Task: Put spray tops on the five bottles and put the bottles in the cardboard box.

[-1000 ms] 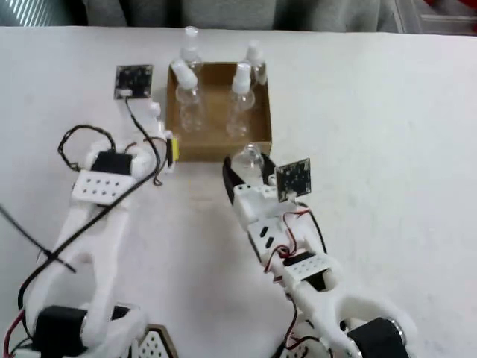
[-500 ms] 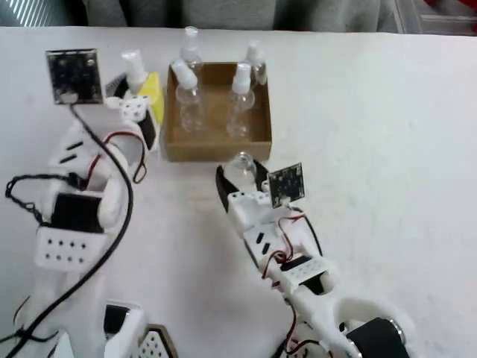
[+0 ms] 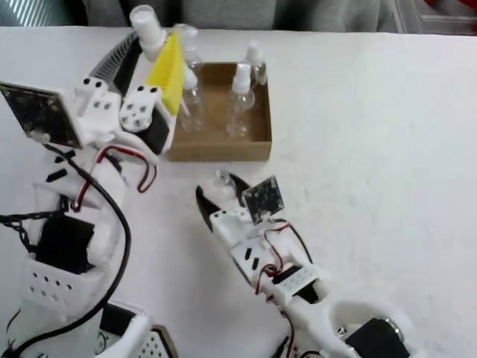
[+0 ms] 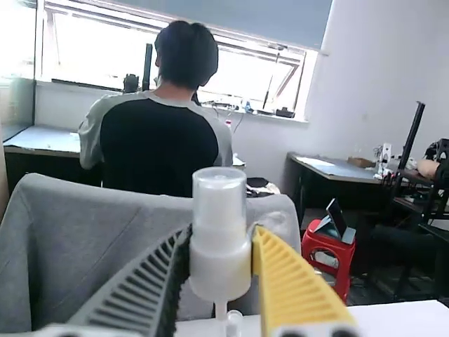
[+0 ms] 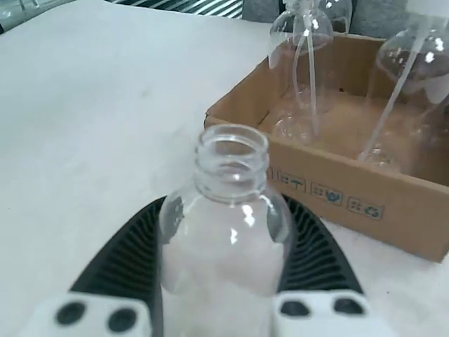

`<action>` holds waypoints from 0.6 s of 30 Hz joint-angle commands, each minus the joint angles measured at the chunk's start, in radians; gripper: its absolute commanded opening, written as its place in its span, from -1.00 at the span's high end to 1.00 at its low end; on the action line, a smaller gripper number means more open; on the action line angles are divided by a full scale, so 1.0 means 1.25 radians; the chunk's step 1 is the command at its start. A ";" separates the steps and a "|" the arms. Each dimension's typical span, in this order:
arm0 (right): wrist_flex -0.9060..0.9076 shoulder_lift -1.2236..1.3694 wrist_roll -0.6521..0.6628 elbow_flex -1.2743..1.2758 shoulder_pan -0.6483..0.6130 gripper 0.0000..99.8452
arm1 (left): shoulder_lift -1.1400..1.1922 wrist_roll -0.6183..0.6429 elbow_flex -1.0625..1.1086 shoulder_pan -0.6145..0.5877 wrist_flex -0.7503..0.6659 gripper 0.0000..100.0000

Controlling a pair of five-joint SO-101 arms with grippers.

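**One bottle uncapped, its top held well above it**

Four clear plastic bottles with white spray tops (image 3: 240, 82) stand in the shallow brown cardboard box (image 3: 216, 149), as far as we can tell from above. That puts us on the fifth.

The left gripper (image 4: 221, 239) is raised at the far left, beside the box's left wall. Its grey and yellow fingers are closed part-way onto the collar of a white plastic spray top (image 4: 219, 210), which stands upright with its thin dip tube hanging below.

The right gripper (image 5: 226, 210) sits low on the white table (image 3: 373, 112), just near of the box's near wall. Its black fingers are clamped around the body of a clear, open-necked plastic bottle (image 5: 231, 151), which stands upright.

Top and bottle are well apart, so we judge the step in hand to be bringing them together. The next move calls for carrying the top nearer and to the right until it is over the open neck. The tube must be kept plumb so that it threads the mouth, and then the top lowered squarely. A tilted tube would likely catch the rim. The right gripper's hold has to resist the push.
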 commanded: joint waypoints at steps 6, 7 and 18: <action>-0.127 -0.004 0.016 0.031 -0.004 0.96 | 0.084 -0.009 -0.069 0.084 0.025 0.88; -0.128 -0.004 0.016 0.031 -0.003 0.96 | 0.090 -0.009 -0.066 0.088 0.025 0.88; -0.131 -0.003 0.017 0.034 -0.002 0.96 | 0.118 -0.009 -0.009 0.127 0.020 0.88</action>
